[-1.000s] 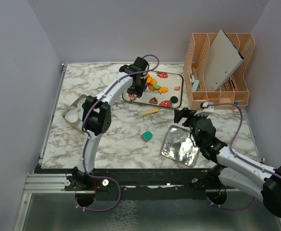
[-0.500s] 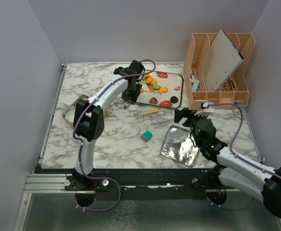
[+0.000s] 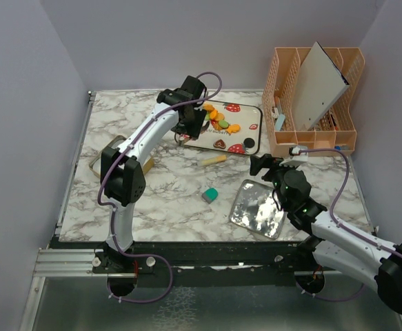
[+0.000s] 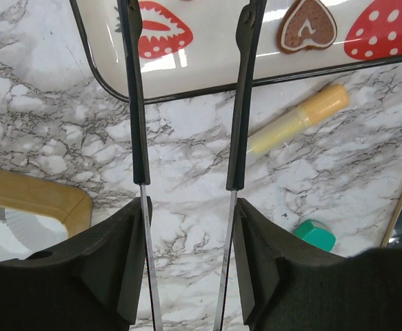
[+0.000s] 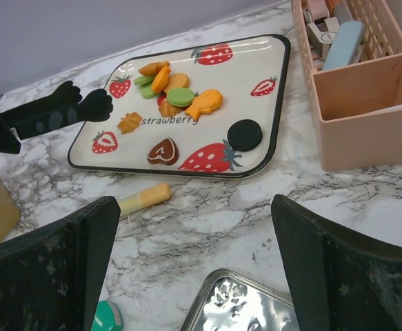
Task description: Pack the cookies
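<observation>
Cookies (image 5: pixel 176 89) lie clustered on the strawberry-print tray (image 5: pixel 238 96), ahead of the left gripper (image 4: pixel 190 14), whose jaws stand partly apart over the tray's corner, empty. The right gripper (image 5: pixel 192 207), spread wide and empty, faces them from farther back.

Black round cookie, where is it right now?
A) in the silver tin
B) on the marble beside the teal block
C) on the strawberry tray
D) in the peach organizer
C: the right wrist view shows the black round cookie lying flat on the strawberry tray, near its front right corner, next to the large strawberry print.
</observation>
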Robot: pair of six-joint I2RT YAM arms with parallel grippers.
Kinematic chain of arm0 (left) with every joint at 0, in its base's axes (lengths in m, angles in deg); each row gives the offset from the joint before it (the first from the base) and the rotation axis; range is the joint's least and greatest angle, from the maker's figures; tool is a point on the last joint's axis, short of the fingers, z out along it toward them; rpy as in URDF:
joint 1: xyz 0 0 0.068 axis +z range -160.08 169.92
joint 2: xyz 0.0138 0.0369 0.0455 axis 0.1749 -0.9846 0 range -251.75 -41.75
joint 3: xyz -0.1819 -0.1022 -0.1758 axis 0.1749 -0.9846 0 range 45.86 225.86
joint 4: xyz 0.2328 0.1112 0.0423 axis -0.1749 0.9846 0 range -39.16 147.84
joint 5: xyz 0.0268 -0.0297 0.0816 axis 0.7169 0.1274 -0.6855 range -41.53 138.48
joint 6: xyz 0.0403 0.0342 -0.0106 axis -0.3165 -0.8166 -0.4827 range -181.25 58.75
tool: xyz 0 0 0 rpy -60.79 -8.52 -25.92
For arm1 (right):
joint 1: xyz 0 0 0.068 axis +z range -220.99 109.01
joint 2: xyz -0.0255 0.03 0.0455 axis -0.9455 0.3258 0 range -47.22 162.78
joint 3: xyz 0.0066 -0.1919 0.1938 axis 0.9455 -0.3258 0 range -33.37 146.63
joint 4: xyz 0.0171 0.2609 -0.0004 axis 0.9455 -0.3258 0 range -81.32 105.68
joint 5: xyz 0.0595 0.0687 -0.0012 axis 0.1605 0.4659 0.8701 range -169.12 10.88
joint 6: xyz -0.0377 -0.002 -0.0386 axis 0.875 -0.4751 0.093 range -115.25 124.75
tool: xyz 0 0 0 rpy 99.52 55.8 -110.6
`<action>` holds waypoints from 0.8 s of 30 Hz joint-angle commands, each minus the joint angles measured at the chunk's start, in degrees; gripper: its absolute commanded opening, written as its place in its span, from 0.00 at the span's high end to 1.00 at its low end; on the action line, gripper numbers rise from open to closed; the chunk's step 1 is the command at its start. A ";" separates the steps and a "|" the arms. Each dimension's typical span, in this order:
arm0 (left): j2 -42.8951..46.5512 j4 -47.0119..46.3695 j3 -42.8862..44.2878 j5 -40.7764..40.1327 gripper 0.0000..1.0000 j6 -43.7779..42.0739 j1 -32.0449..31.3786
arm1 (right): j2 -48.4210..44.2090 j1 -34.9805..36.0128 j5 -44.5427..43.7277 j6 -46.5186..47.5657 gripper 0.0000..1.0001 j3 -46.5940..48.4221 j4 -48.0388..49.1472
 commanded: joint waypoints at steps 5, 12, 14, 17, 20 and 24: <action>-0.52 -8.00 -0.77 3.58 0.44 4.36 -0.10 | -0.13 -0.23 -1.93 0.46 0.00 -0.81 0.63; -1.17 -15.22 -4.21 7.07 0.44 9.19 -0.41 | 0.12 -0.23 -2.23 0.46 0.00 -0.98 0.89; -2.17 -15.34 -3.54 6.99 0.44 9.30 -0.89 | 0.47 -0.23 -2.23 0.46 0.00 -0.90 0.98; -3.33 -15.69 -2.41 6.78 0.44 9.95 -1.49 | 0.75 -0.23 -2.23 0.37 0.00 -0.81 1.07; -3.44 -17.91 -3.00 6.19 0.46 11.65 -1.51 | 0.83 -0.23 -2.31 0.39 0.00 -0.81 1.07; -3.78 -20.94 -3.81 6.65 0.48 14.57 -1.50 | 0.81 -0.23 -2.41 0.37 0.00 -0.97 1.16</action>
